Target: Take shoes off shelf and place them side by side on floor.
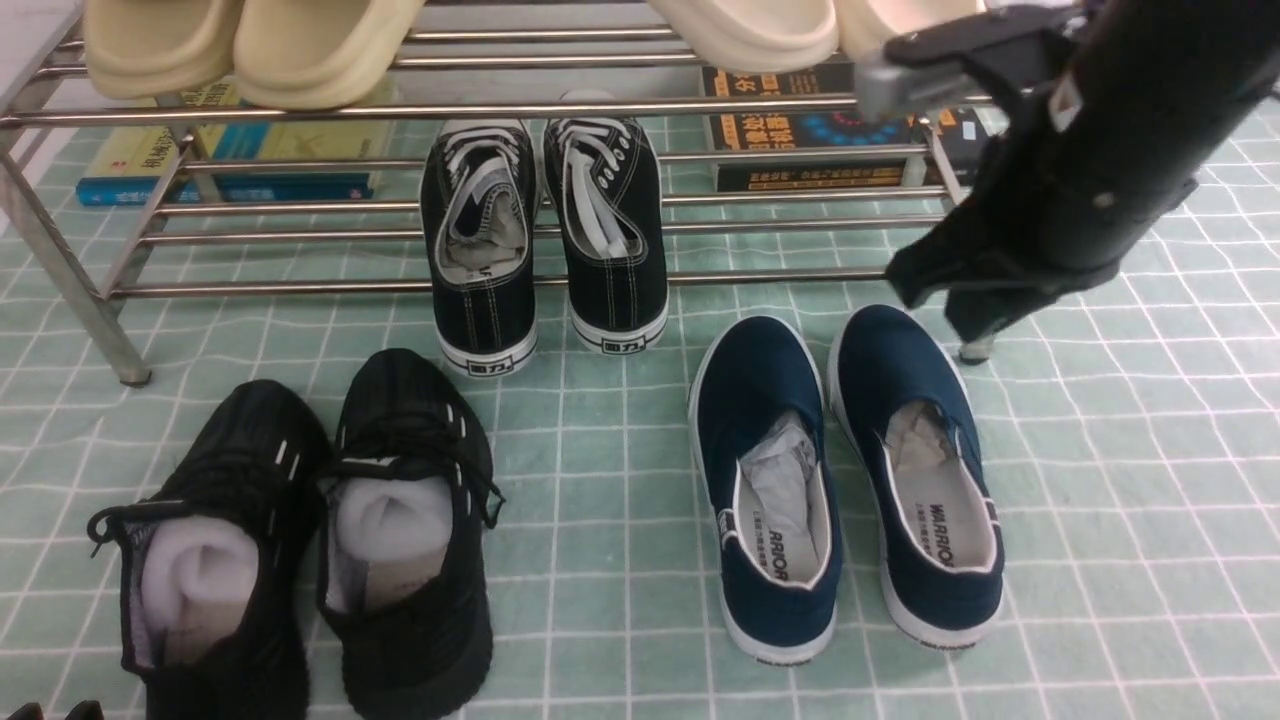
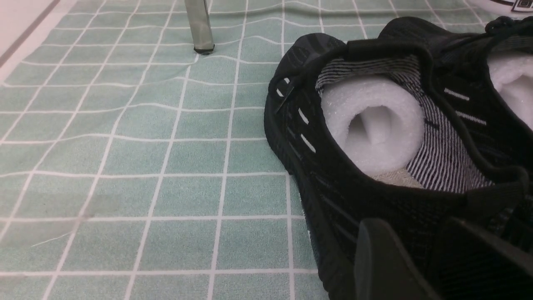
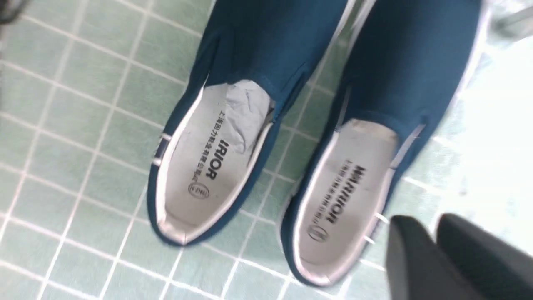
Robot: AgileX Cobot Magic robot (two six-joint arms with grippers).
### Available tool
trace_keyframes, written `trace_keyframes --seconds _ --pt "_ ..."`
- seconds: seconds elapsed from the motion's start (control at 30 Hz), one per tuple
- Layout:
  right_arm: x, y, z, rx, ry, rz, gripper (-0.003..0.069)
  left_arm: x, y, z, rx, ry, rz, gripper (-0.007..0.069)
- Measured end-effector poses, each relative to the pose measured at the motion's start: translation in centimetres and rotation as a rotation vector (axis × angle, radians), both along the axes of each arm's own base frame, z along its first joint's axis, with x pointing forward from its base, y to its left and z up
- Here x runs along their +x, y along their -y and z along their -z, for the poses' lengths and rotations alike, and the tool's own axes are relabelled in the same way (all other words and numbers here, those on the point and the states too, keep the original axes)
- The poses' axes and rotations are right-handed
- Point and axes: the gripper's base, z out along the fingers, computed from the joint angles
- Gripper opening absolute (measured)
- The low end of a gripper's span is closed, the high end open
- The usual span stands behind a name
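Two navy slip-on shoes stand side by side on the pale green tiled floor, toes toward the shelf: one on the left, one on the right. Both show grey WARRIOR insoles and paper stuffing. My right gripper hangs above and behind the right shoe's toe, partly open and holding nothing. My left gripper is low at the front left, open, just behind the heel of a black knit sneaker.
A pair of black knit sneakers sits on the floor at the left. Black lace-up sneakers rest on the shelf's lower tier, heels overhanging. Beige slippers lie on the top tier, with books beneath. A shelf leg stands nearby.
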Motion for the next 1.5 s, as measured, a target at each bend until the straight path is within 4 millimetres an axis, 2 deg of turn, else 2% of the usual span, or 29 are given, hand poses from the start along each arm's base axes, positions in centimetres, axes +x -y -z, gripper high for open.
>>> trace_keyframes --seconds 0.03,0.07,0.13,0.23,0.3,0.33,0.37,0.4,0.43,0.47,0.5,0.53,0.6,0.7,0.73,0.8,0.87,0.9,1.17,1.5 --pt "-0.2 0.1 -0.2 0.001 0.003 0.000 0.0046 0.0 0.0 0.0 0.000 0.000 0.000 0.0239" --pt "-1.4 0.8 -1.5 0.017 0.041 -0.001 -0.0003 0.0 0.0 0.0 0.000 0.000 0.000 0.0239" --pt "-2.6 1.6 -2.5 0.032 0.068 -0.003 -0.0013 0.0 0.0 0.0 0.000 0.000 0.000 0.0239" --pt "-6.0 3.5 -3.5 0.047 0.099 -0.002 -0.0015 0.0 0.0 0.0 0.000 0.000 0.000 0.0239" --pt "-8.3 4.7 -3.2 0.061 0.100 -0.004 -0.0015 0.0 0.0 0.0 0.000 0.000 0.000 0.0239" --pt "-8.5 4.8 -3.1 0.064 0.101 -0.004 -0.0015 0.0 0.0 0.0 0.000 0.000 0.000 0.0239" --pt "-10.0 5.4 -2.3 0.102 0.123 -0.008 -0.0015 0.0 0.0 0.0 0.000 0.000 0.000 0.0239" --pt "-10.6 5.7 -2.3 0.123 0.148 -0.009 -0.0015 0.0 0.0 0.0 0.000 0.000 0.000 0.0239" --pt "-12.0 6.4 -0.9 0.181 0.210 -0.009 -0.0015 0.0 0.0 0.0 0.000 0.000 0.000 0.0239" --pt "-12.5 6.6 -0.7 0.220 0.269 -0.009 -0.0015 0.0 0.0 0.0 0.000 0.000 0.000 0.0239" --pt "-13.0 6.9 0.6 0.242 0.304 -0.011 -0.0015 0.0 0.0 0.0 0.000 0.000 0.000 0.0239" --pt "-13.3 7.1 1.2 0.279 0.376 -0.013 -0.0015 0.0 0.0 0.0 0.000 0.000 0.000 0.0239" --pt "-14.1 7.7 3.9 0.335 0.491 -0.012 -0.0013 0.0 0.0 0.0 0.000 0.000 0.000 0.0239" --pt "-14.7 8.1 5.7 0.401 0.618 -0.008 -0.0013 0.0 0.0 0.0 0.000 0.000 0.000 0.0239" --pt "-15.2 8.4 7.3 0.439 0.690 -0.003 -0.0011 0.0 0.0 0.0 0.000 0.000 0.000 0.0239" --pt "-15.5 8.7 7.6 0.469 0.747 -0.001 -0.0010 0.0 0.0 0.0 0.000 0.000 0.000 0.0239" --pt "-16.3 9.2 8.8 0.512 0.828 0.002 -0.0008 0.0 0.0 0.0 0.000 0.000 0.000 0.0239" --pt "-16.3 9.2 8.8 0.515 0.834 0.002 -0.0008 0.0 0.0 0.0 0.000 0.000 0.000 0.0239" --pt "-17.3 9.8 13.0 0.479 0.776 0.005 -0.0004 0.0 0.0 0.0 0.000 0.000 0.000 0.0239" --pt "-17.5 9.9 13.8 0.448 0.753 -0.011 0.0000 0.0 0.0 0.0 0.000 0.000 0.000 0.0242"
